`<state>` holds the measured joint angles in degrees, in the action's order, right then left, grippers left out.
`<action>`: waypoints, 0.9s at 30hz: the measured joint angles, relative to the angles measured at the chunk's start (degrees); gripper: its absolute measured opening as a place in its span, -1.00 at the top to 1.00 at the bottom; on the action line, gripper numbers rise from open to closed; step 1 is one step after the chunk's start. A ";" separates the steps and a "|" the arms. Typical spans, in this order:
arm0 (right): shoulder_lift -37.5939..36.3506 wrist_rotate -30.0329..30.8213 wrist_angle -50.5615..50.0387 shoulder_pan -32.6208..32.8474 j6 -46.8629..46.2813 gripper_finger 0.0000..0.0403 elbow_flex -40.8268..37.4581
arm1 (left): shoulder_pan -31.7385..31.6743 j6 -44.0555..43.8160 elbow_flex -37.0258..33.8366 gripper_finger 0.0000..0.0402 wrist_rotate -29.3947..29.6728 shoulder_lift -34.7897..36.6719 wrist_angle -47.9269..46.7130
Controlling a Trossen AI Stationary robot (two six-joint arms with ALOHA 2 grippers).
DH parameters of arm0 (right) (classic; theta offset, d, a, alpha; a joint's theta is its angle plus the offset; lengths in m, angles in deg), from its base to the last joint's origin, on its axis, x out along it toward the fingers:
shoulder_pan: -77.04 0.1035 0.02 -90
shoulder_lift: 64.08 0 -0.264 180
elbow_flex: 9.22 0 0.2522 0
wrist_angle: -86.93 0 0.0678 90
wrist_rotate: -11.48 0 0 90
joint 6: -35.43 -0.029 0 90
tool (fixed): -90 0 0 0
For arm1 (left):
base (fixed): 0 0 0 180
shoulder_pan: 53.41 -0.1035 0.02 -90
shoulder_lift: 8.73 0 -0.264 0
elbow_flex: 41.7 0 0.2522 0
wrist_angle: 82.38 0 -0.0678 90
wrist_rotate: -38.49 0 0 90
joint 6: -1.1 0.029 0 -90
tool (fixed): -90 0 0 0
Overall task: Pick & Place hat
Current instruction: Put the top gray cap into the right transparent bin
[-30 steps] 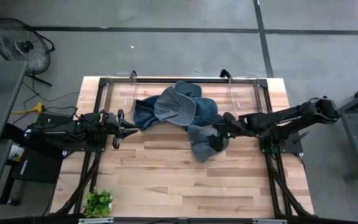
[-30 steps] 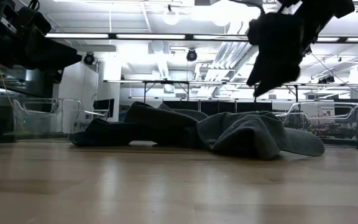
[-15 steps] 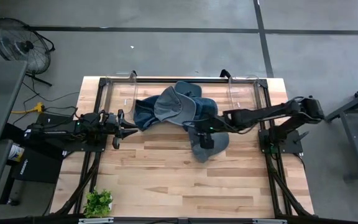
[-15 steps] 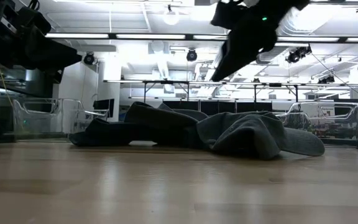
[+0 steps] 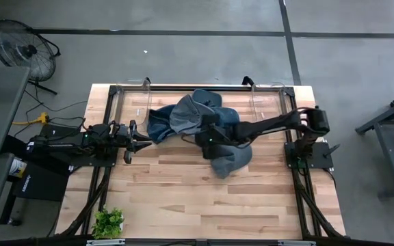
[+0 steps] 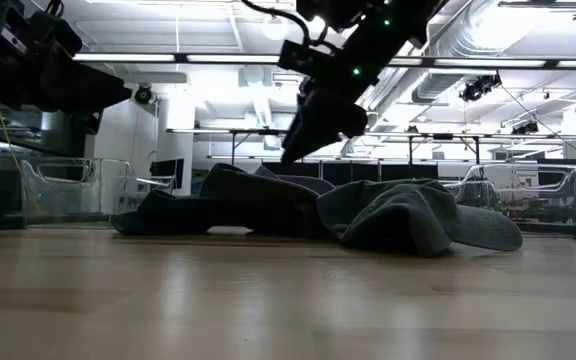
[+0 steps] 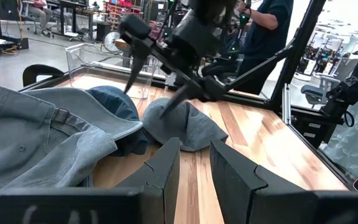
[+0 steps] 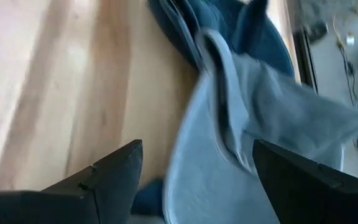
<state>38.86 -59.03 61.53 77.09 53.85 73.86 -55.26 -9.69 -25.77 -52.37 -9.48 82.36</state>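
Several hats lie in a heap at the table's far middle. A grey brimmed hat (image 5: 189, 115) lies on top of denim-blue ones (image 5: 160, 124), and another grey hat (image 5: 230, 159) (image 6: 408, 215) rests on the wood nearer the right. My right gripper (image 5: 206, 135) (image 6: 306, 138) hangs open above the heap's near edge, touching nothing. In its wrist view the right gripper (image 8: 197, 149) looks down on the grey brim (image 8: 253, 124). My left gripper (image 5: 130, 139) (image 7: 194, 146) waits open, left of the heap.
Clear plastic bins stand at the far edge on the left (image 5: 141, 96) and right (image 5: 265, 99). A small green plant (image 5: 108, 222) sits at the near left corner. Bare wood (image 5: 183, 191) fills the table's near half. A person (image 7: 266, 25) stands beyond the table.
My right gripper has swept toward the table's left, from above the near grey hat to above the heap's near edge. The hats have stayed put.
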 joint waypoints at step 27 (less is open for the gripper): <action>8.46 4.56 12.37 -3.80 6.66 -0.48 -0.04 | 0.00 0.00 0.00 0.57 0.00 0.00 0.00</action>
<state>47.32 -54.47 73.90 73.29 60.51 73.81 -55.26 -9.69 -25.77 -52.37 -9.48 82.36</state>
